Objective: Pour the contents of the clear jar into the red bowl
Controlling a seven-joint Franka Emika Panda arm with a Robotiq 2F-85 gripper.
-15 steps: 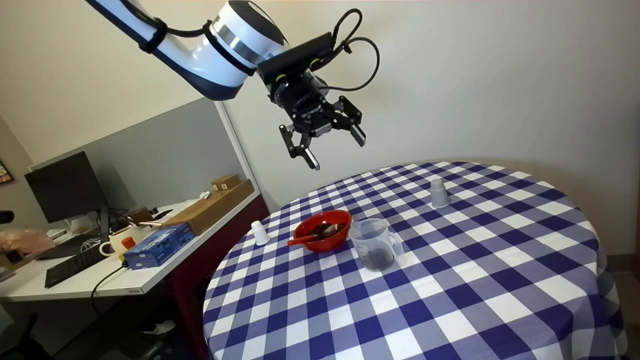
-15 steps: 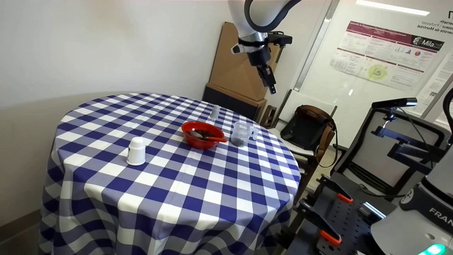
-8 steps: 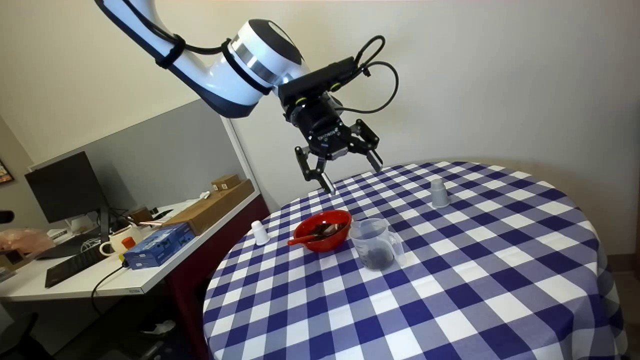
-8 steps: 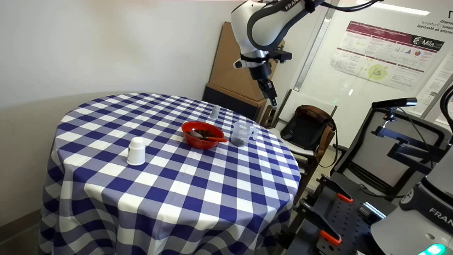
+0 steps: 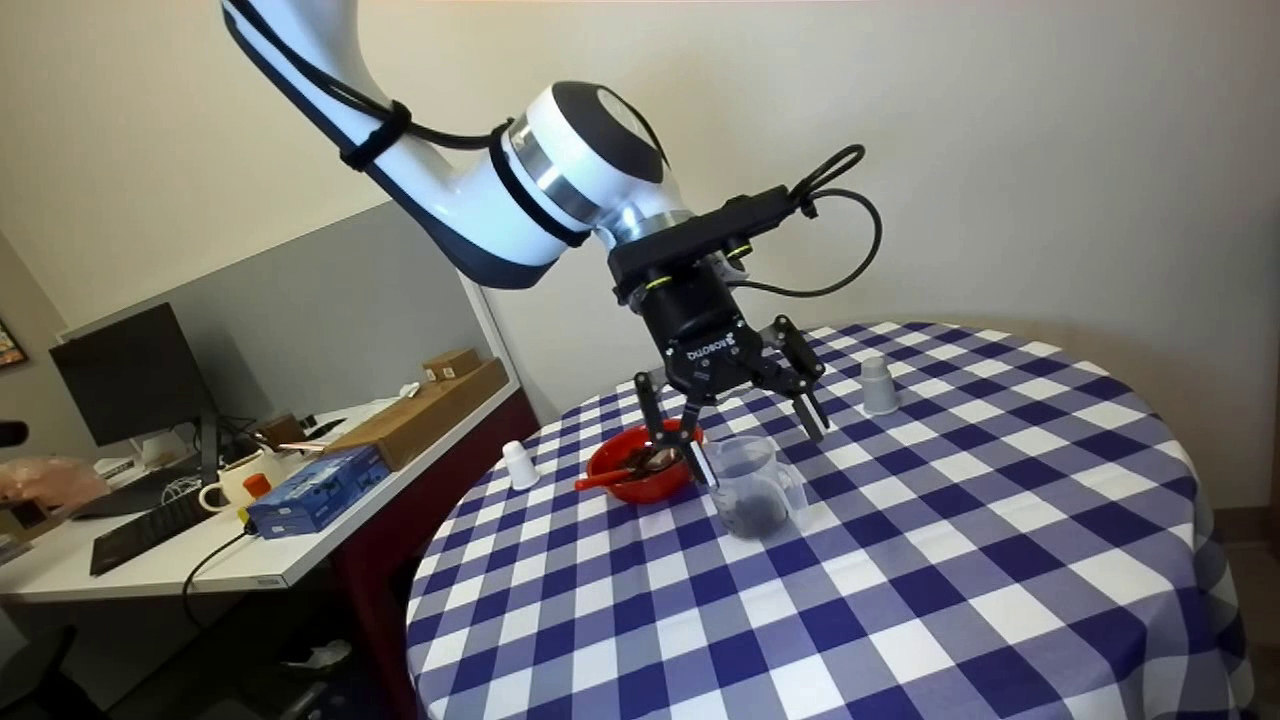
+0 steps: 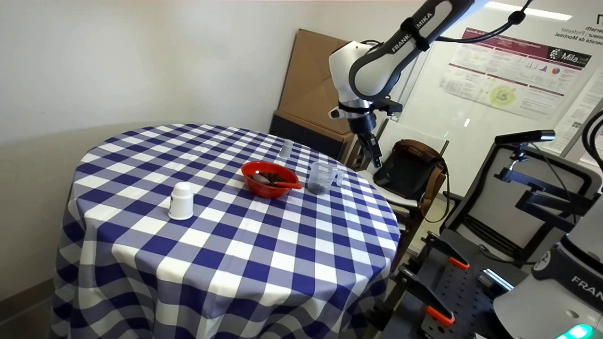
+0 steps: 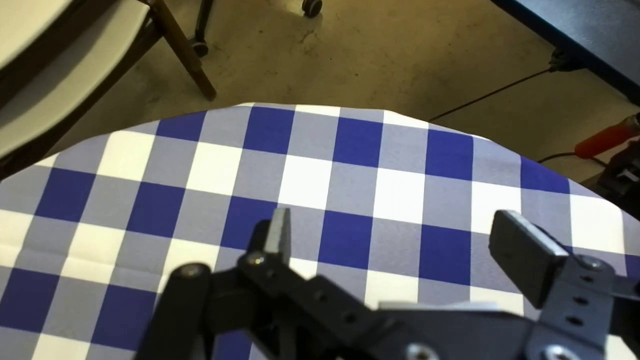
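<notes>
The clear jar (image 5: 755, 508) is a transparent jug with a handle, upright on the checked table, with dark contents at its bottom. It also shows in an exterior view (image 6: 320, 181). The red bowl (image 5: 655, 490) stands close beside it and holds dark pieces and a red-handled utensil; it shows in both exterior views (image 6: 264, 191). My gripper (image 5: 760, 442) is open and empty, above the table; in an exterior view it overlaps the jar. In an exterior view it hangs beyond the jar's handle side (image 6: 376, 161). The wrist view shows only tablecloth between the fingers (image 7: 281, 232); jar and bowl are out of that view.
An upturned white cup (image 5: 520, 466) stands on the bowl's side of the table. A translucent grey cup (image 5: 878, 388) stands across the table. A chair with a bag (image 6: 410, 169) is close to the table edge. A desk with boxes (image 5: 320, 490) stands beside the table.
My gripper has come down toward the table and shifted right in both exterior views, staying open. The jar, bowl and cups have not moved.
</notes>
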